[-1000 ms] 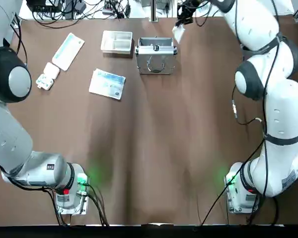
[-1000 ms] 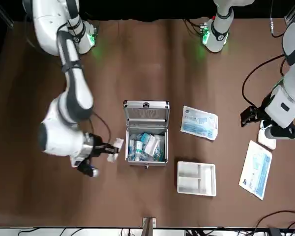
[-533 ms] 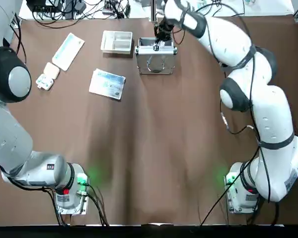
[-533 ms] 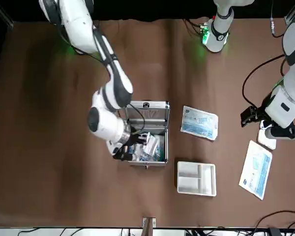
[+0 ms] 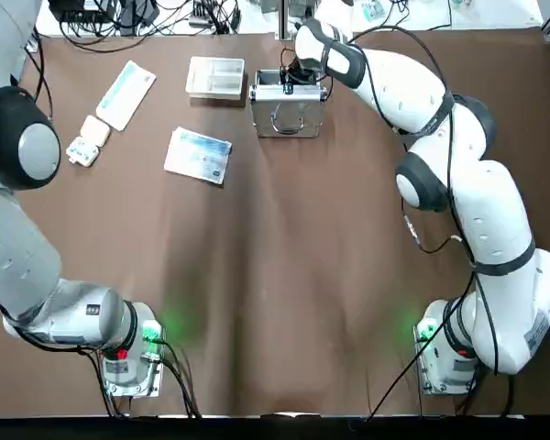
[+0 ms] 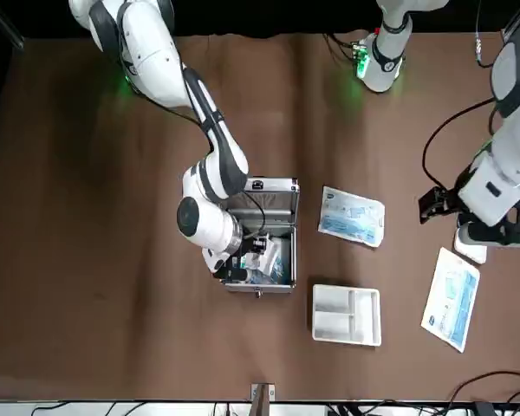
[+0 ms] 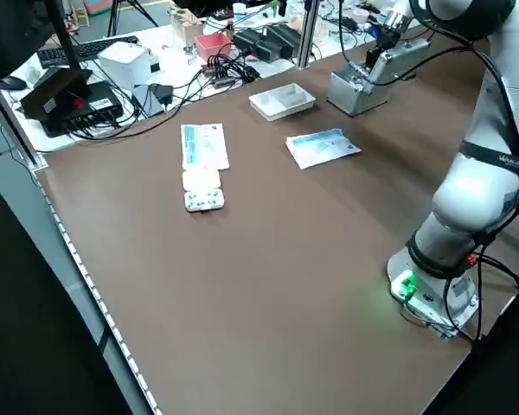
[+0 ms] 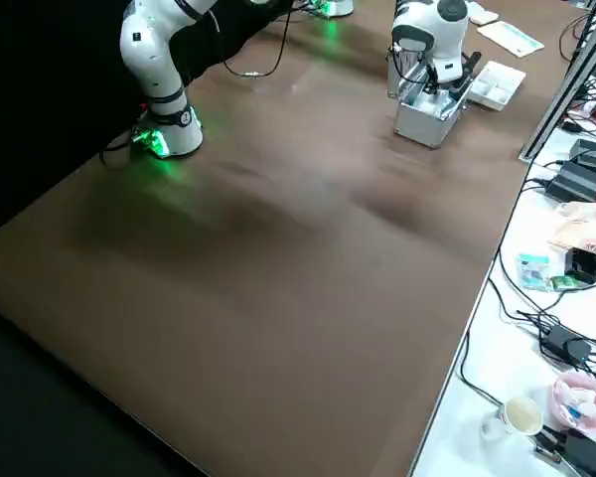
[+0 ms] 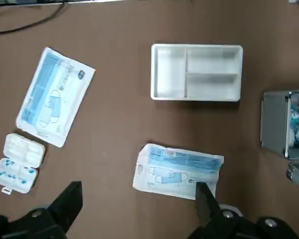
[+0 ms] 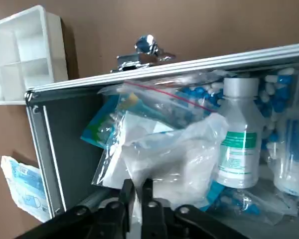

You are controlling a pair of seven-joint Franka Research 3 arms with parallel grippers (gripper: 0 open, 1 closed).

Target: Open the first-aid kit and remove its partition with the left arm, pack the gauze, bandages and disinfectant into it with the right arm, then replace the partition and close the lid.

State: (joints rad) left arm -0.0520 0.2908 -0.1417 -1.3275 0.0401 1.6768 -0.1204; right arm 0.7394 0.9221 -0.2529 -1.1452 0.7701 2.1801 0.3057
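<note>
The right gripper (image 10: pixel 138 191) is inside the open case (image 10: pixel 189 62), fingers nearly closed on a clear packet (image 10: pixel 177 154), presumably to settle it beside the disinfectant (image 10: pixel 240 137). The partition (image 6: pixel 346 315) lies outside, leaving packing room. The left gripper (image 9: pixel 139 201) is starting to move, wide open above the table.

I see two mask packets (image 9: pixel 57 97) (image 9: pixel 178 172) lying apart, an open pillbox (image 9: pixel 19 163) beside one.

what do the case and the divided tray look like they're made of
The case: probably metal or metal-look panels, silver, with shiny trim along its edges. The divided tray: likely moulded plastic, smooth and cream-white, going by its rounded corners and thin one-piece walls.
</note>
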